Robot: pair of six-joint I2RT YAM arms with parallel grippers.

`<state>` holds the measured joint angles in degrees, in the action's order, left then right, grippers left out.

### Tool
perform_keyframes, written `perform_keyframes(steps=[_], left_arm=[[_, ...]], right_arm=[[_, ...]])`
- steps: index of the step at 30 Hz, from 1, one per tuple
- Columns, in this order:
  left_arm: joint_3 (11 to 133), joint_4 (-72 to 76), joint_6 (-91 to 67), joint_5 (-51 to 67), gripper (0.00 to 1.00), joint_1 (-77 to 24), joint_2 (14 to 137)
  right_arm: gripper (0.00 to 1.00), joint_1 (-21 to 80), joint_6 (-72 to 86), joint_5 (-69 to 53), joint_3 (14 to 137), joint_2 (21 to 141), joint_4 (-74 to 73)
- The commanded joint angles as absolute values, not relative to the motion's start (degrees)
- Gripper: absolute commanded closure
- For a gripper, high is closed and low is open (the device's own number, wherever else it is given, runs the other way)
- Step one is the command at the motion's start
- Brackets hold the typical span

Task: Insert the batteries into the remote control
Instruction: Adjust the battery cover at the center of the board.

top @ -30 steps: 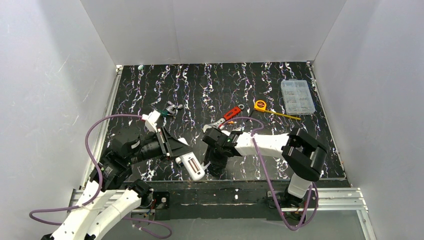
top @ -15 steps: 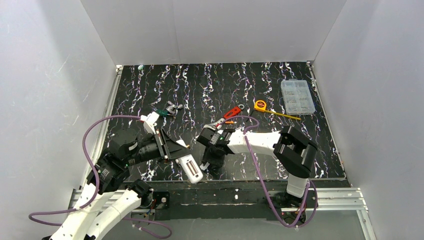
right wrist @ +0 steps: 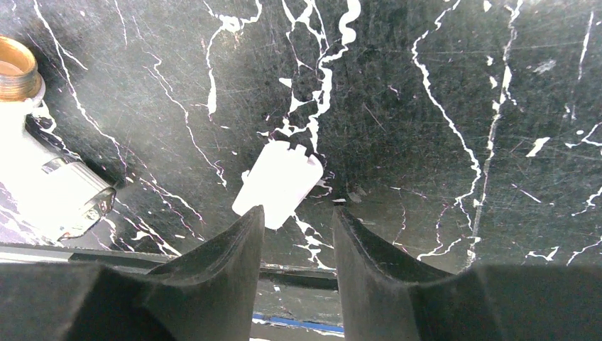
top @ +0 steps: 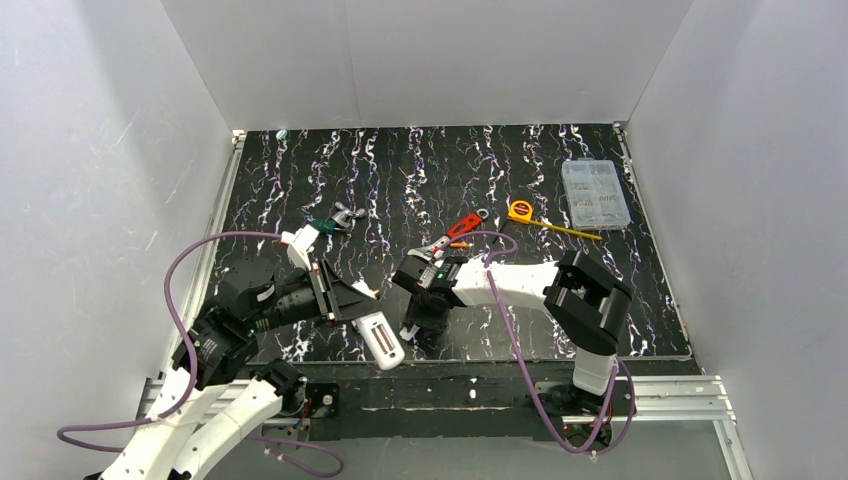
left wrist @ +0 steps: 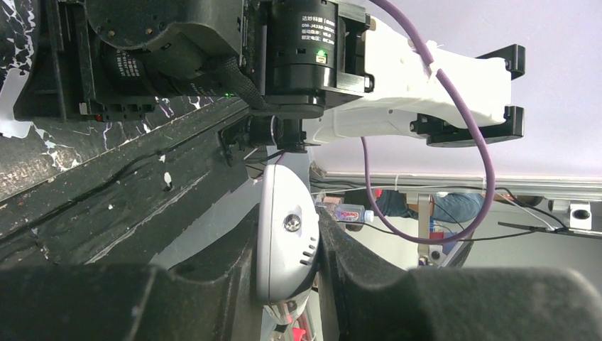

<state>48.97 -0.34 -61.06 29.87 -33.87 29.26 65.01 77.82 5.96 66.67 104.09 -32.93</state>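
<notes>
My left gripper (top: 356, 308) is shut on the remote control (top: 381, 340), a slim white handset held near the table's front edge. In the left wrist view the remote (left wrist: 285, 206) sits end-on, pinched between my two black fingers (left wrist: 287, 238). My right gripper (top: 424, 322) points down just right of the remote. In the right wrist view it (right wrist: 298, 217) is open and empty, hovering over a small flat white cover piece (right wrist: 279, 181) on the table; the left fingertip overlaps the cover's near edge. No orange battery shows clearly in any view.
A white tube-shaped thing with a brass end (right wrist: 42, 181) lies left of the cover. Farther back lie a red-handled wrench (top: 458, 231), a yellow tape measure (top: 520, 210), a clear plastic box (top: 595, 193) and a green-handled tool (top: 335, 219). The table's front edge (top: 470, 368) is close.
My right arm has shifted a little left toward the remote. My left gripper has moved slightly left and nearer with the remote in it.
</notes>
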Motion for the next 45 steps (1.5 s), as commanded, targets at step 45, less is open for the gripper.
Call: perform_keyframes(steps=[45], left_arm=[[52.48, -2.04, -58.73, 32.6, 1.0, -33.93, 28.57]], right_arm=[[0.57, 65.48, 74.1, 10.74, 73.59, 112.96, -40.73]])
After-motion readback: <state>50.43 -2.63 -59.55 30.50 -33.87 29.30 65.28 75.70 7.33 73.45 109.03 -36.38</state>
